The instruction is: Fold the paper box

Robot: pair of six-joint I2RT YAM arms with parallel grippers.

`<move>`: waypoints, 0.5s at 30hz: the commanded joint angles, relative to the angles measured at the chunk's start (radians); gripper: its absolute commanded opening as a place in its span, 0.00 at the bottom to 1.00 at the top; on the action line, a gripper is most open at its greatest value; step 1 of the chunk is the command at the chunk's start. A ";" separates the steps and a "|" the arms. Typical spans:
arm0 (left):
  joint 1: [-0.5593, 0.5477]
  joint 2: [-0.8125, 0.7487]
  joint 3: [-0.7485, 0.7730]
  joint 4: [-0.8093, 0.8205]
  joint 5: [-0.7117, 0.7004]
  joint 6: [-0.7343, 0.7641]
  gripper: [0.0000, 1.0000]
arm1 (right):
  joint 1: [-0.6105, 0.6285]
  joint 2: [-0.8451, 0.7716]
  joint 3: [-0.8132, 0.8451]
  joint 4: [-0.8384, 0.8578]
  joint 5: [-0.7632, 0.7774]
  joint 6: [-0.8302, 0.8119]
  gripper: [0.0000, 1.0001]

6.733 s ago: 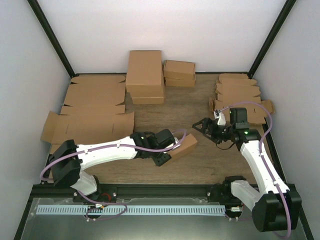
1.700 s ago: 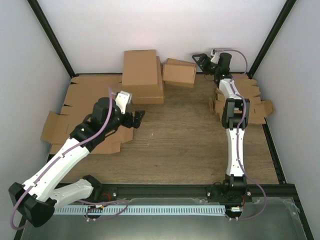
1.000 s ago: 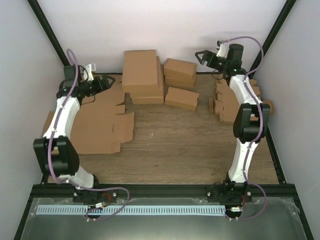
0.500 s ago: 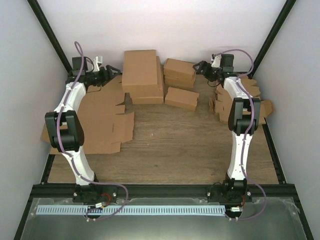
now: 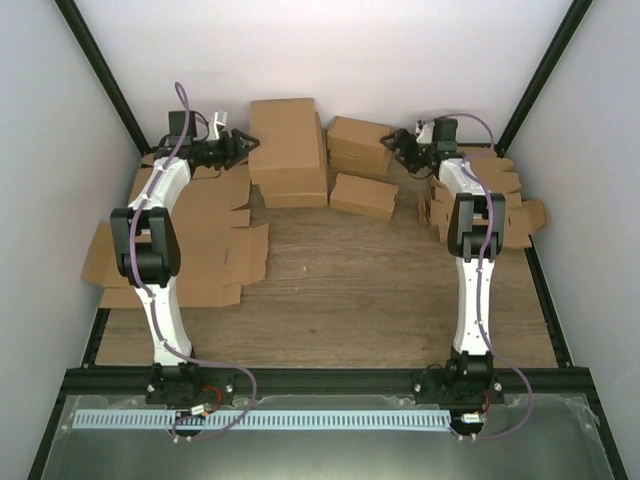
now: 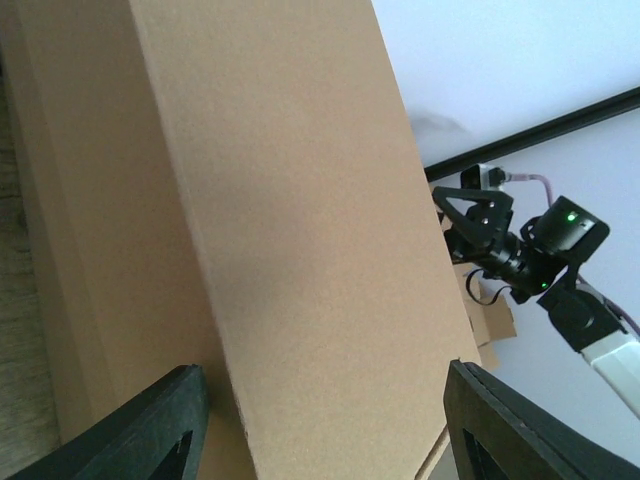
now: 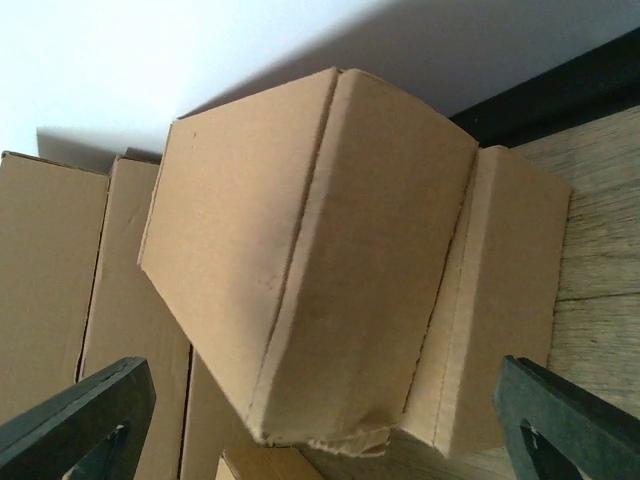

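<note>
Landmark is the big box stack (image 5: 288, 150) at the back middle of the table (image 5: 340, 300). Nearest to me, well in front of the stack and to its left, flat cardboard sheets (image 5: 185, 250) lie spread out with flaps showing. Just beside the stack's front right corner lies the paper box (image 5: 363, 196). It is closed up and flat on the wood with no gripper on it. I can't tell if it touches the stack. Further right of the stack, a pile of small die-cut blanks (image 5: 480, 195) sits by the table's right edge. Directly right of the stack there's a short pile of small folded boxes (image 5: 358, 145), the top one skewed.

Both arms are stretched far out. The left gripper (image 5: 240, 146) is at the stack's left side, pointing at it, up near its top. Its jaws are apart, and in my left wrist view the stack's brown face fills the gap beyond the fingers (image 6: 165, 420). I can't tell if a tip touches the cardboard. The right gripper (image 5: 399, 142) is on the far side of the small folded boxes from the stack, aimed at them. Its jaws are spread wide with nothing between them. A white wall (image 5: 330, 50) stands behind the stack.
</note>
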 commanded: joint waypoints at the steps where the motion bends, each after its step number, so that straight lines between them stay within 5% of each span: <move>1: -0.007 0.034 0.061 0.019 0.030 -0.010 0.66 | 0.004 0.054 0.096 0.042 -0.045 0.043 0.96; 15: -0.010 0.138 0.191 -0.015 0.024 -0.016 0.64 | 0.004 0.161 0.241 0.138 -0.027 0.017 0.85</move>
